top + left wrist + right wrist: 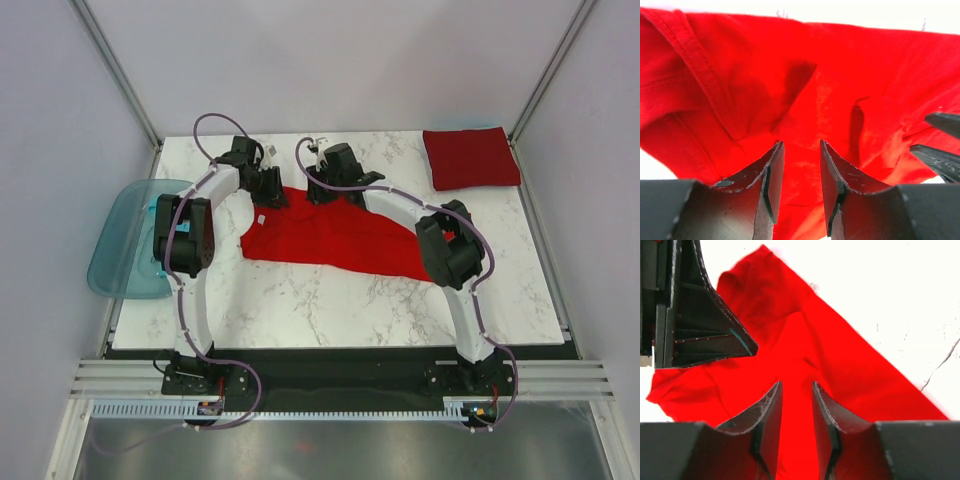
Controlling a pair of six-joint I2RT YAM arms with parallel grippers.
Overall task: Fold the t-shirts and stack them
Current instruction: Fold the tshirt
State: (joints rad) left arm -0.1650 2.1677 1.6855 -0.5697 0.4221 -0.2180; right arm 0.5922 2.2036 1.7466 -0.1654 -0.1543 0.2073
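A bright red t-shirt (345,235) lies spread and creased across the middle of the marble table (330,305). My left gripper (272,192) and right gripper (325,190) sit close together at its far edge. In the left wrist view the jaws (802,145) stand a little apart over bunched red cloth (765,75), with the right gripper's fingers (942,122) at the right edge. In the right wrist view the jaws (797,385) stand a little apart over flatter cloth (840,360), with the left gripper (705,315) at the upper left. A folded dark red t-shirt (470,157) lies at the back right.
A translucent teal tray (130,240) hangs off the table's left edge beside the left arm. Bare marble lies in front of the shirt and between it and the folded shirt. Frame posts stand at the back corners.
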